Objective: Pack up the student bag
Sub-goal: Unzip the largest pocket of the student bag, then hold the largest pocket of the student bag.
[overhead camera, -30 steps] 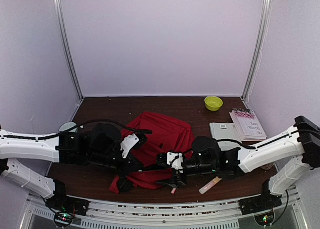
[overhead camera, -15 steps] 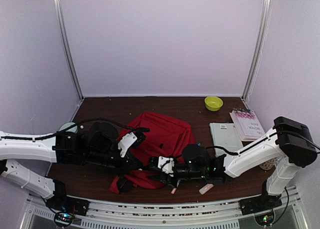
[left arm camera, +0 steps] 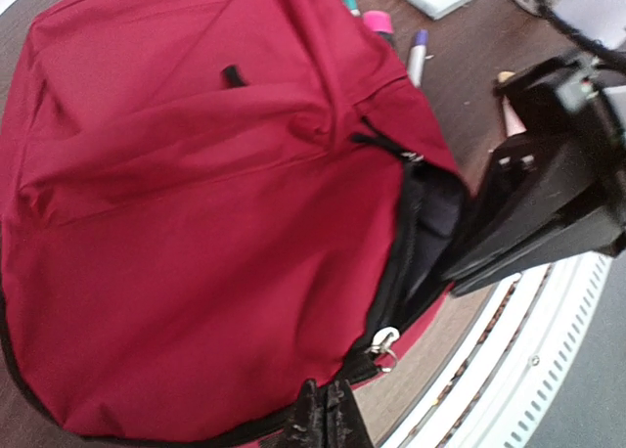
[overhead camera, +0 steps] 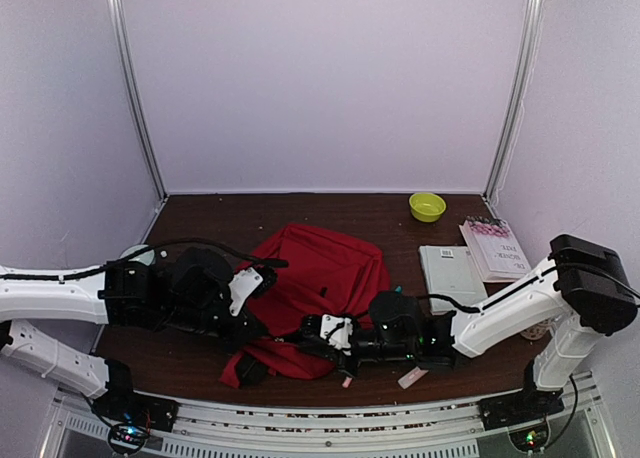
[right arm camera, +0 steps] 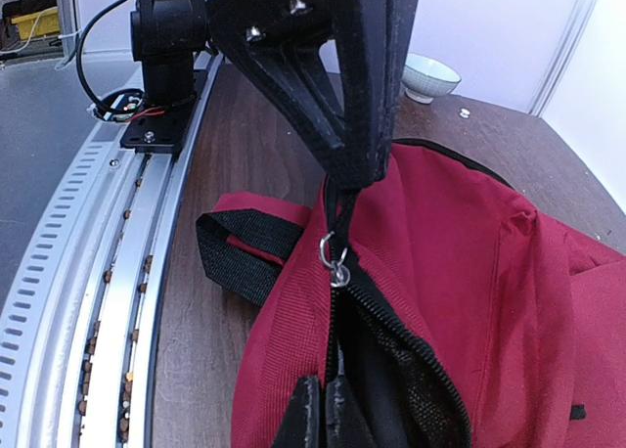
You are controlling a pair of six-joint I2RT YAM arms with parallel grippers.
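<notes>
Pale lilac walls point(overhead camera: 320, 78) enclose a dark brown wooden counter point(overhead camera: 300, 213). At left, my left pincer point(left arm camera: 328, 421) is pinched together on the zip edge of the student bag point(overhead camera: 325, 268), which lies at mid-counter. My right pincer point(right arm camera: 323, 414) is clamped on the same partly open zip. Further right are a green bowl point(overhead camera: 427, 206), a grey notebook point(overhead camera: 452, 271) and a pink-covered book point(overhead camera: 497, 248).

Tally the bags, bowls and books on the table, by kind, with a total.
Bags: 1, the red backpack.
Bowls: 2, the green bowl and the pale bowl.
Books: 2, the pink book and the grey book.
Total: 5.
</notes>
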